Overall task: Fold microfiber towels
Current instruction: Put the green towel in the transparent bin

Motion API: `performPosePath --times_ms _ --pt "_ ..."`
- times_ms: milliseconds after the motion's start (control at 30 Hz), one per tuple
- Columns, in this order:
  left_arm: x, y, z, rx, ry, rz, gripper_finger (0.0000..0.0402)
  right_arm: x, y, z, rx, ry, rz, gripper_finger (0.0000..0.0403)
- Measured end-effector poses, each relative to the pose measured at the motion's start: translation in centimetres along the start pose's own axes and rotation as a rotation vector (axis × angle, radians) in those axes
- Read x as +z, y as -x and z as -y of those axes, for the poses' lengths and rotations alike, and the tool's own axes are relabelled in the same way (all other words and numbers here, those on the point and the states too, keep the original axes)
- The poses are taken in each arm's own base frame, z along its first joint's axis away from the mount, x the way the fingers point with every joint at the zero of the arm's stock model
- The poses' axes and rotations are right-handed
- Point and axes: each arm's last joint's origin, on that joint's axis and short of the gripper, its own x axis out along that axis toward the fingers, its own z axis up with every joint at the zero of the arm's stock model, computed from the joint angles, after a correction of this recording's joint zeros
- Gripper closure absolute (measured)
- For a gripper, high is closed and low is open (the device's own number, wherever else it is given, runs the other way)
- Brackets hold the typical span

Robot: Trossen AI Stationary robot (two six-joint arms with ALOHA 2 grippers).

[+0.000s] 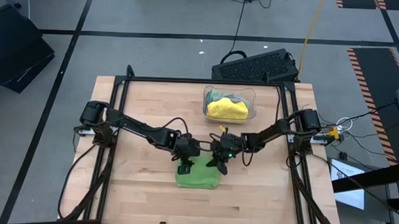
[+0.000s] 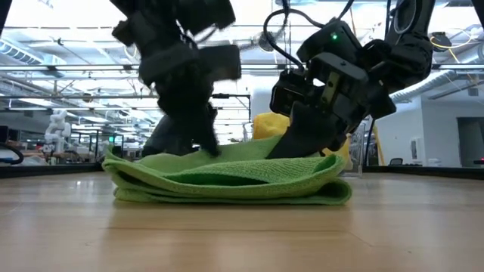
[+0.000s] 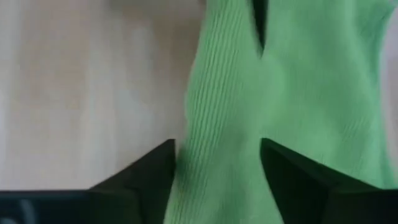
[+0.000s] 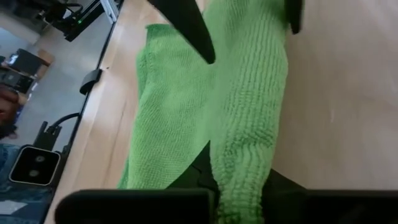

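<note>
Now bright green towel (image 4: pixel 249 124) between right jaws

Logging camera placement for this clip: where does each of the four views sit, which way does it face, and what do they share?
High view: overhead, looking straight down on the table; both arms, left gripper, right gripper, clear bin.
Low view: at tabletop height, looking level across; both grippers come down onto the green towel.
Left wrist view: past its own open fingers at the towel.
Right wrist view: past its own fingers, shut on a towel fold.
Shared: all four show the green towel.
</note>
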Motion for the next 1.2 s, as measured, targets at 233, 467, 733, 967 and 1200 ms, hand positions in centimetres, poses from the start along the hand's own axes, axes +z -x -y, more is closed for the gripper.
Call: performPosePath --times_ms 233,467,733,967,1200 --pt "-1.3 -1.6 -0.5 -0.061 0.025 -0.129 0.0159 0.3 0.3 -0.6 0.015 -0.027 0.013 0.0399" --pt "-1.1 -1.0 -0.4 -0.142 0.015 -0.127 0.0358 1.0 1.5 -1.4 -0.006 -0.027 -0.001 0.0399" --pt "1.7 4.5 -0.7 -0.233 0.065 0.035 0.0391 3.2 5.0 -3.6 0.015 -0.066 0.038 0.0399" --pt "6.4 11.0 -2.8 -0.178 0.001 0.099 0.0394 6.9 11.2 -4.4 0.052 -0.174 0.195 0.0399" --pt "9.6 14.8 -6.6 -0.071 0.009 0.202 0.0389 8.9 16.4 -3.8 0.005 -0.195 0.313 0.0399"
